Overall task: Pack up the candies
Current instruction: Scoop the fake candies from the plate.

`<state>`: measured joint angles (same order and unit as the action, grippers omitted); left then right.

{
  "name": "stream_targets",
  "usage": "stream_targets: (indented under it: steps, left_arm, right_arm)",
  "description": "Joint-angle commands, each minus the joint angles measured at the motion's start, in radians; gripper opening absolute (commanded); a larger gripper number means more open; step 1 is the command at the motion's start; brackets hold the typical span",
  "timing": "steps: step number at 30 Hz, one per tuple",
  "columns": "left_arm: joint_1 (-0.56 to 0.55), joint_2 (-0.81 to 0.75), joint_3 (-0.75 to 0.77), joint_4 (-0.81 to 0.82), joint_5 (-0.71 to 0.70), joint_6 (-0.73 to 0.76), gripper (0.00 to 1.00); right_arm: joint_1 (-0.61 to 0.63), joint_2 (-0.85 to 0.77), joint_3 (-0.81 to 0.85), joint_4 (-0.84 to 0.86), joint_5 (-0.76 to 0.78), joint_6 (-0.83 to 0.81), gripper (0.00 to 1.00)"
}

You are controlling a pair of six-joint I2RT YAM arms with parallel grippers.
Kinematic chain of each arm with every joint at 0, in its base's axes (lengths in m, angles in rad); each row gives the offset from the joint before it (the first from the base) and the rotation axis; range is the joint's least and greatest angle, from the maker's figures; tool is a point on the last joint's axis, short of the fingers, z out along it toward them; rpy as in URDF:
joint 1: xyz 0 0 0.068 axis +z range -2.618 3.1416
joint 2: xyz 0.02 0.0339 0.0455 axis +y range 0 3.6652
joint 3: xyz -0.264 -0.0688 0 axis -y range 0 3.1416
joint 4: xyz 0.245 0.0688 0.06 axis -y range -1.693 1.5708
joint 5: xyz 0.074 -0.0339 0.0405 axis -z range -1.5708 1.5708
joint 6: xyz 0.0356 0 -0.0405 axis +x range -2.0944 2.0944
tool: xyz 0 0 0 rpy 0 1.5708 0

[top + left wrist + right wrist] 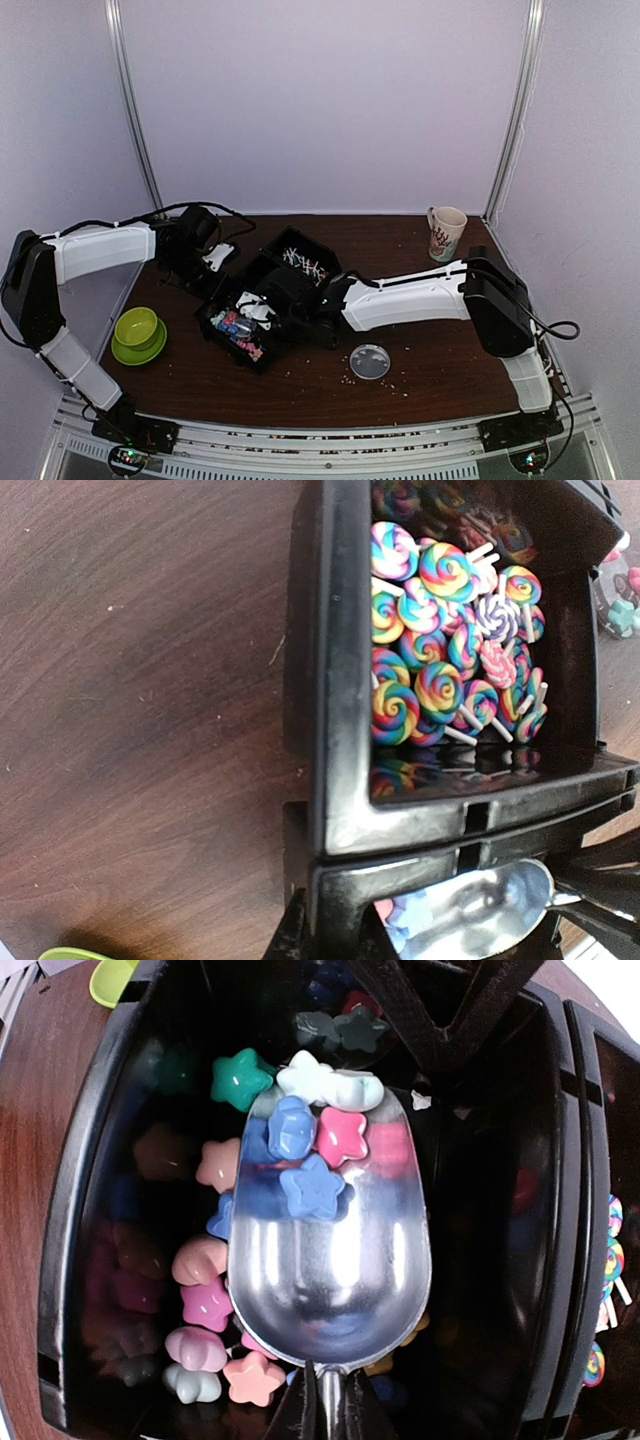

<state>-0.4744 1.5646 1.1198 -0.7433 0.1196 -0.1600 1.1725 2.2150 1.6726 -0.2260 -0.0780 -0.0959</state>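
A green bowl sits on a matching saucer at the left edge of the dark wooden table. Just beside it the left arm reaches in toward a black box with several compartments. The left gripper is at the box's outer wall next to a divider. Its fingers stand narrow, one on either side of the wall, and appear pinched on it.

The far compartment is heaped with rainbow-swirl lollipops on white sticks, lying flat and overlapping. The near compartment holds the star-shaped candies in pink, peach, blue, teal and white, strewn across its floor and piled along the left side.

A shiny metal scoop is lowered into that near compartment, its bowl pointing away from the right arm. Two blue pieces and a pink one lie in the scoop, and white pieces rest at its tip. The right gripper is clamped tight on the scoop's thin handle.

Right of the box, a clear round dish lies flat on the table near the right arm. Pale crumbs are scattered around it. A cream mug with a reddish design stands upright at the far right corner, well apart from the box.
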Motion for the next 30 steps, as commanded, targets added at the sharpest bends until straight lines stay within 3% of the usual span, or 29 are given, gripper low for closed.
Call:
stream_targets:
  steps: [1, 13, 30]
  left_arm:
    - [-0.021, -0.068, 0.051, 0.242, 0.230, -0.071, 0.00]
    - [-0.014, -0.071, 0.051, 0.230, 0.199, -0.075, 0.00]
    - [0.021, -0.073, 0.049, 0.208, 0.128, -0.092, 0.00]
  right_arm:
    - [0.028, -0.001, -0.096, 0.130, -0.118, 0.011, 0.00]
    - [-0.003, -0.140, -0.377, 0.486, -0.082, 0.081, 0.00]
    - [-0.008, -0.280, -0.498, 0.460, 0.036, 0.040, 0.00]
